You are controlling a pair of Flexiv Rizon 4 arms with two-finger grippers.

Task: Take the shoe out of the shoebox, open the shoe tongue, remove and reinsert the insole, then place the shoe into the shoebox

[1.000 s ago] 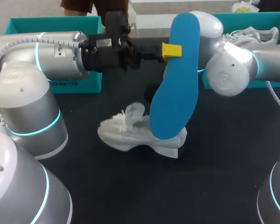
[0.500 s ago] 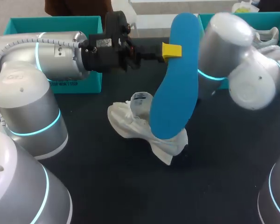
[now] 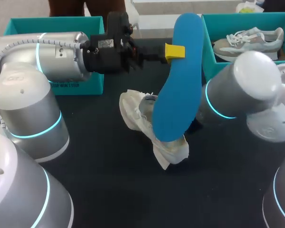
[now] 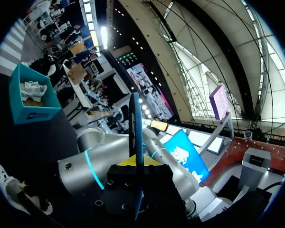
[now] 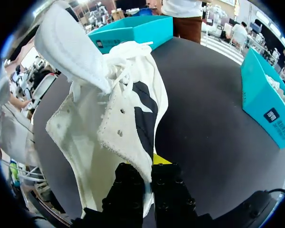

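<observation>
Spreading across the whole scene, the dark worktop (image 3: 109,190) shows a wide stretch of bare surface between the shoe and the arm bases on the near side. The left arm (image 3: 52,52) comes in level from the left, lying along the front of the left box (image 3: 52,21), with its wrist reaching out over the gap between the two boxes. The right arm (image 3: 237,95) comes in low from the right, its elbow just in front of the near wall of the right box (image 3: 209,42) and its forearm pointing toward the middle. Both teal boxes sit along the far edge, well apart, one at each side. A second shoe (image 3: 249,40), grey and white, lies inside the right box. The blue insole (image 3: 180,85) hangs upright over the middle of the worktop, heel end up, and the left gripper (image 3: 175,51) is clamped on its edge near the top; the left wrist view shows it edge-on between the fingers. Its lower end overlaps the shoe in the head view, and I cannot tell whether they touch. The white shoe (image 3: 137,116) is tilted up off the worktop between the boxes, nearer the middle, its opening gaping and tongue loose. In the right wrist view the right gripper (image 5: 149,168) is pinched closed on the shoe's fabric edge, with the shoe rising ahead of the fingers.
</observation>
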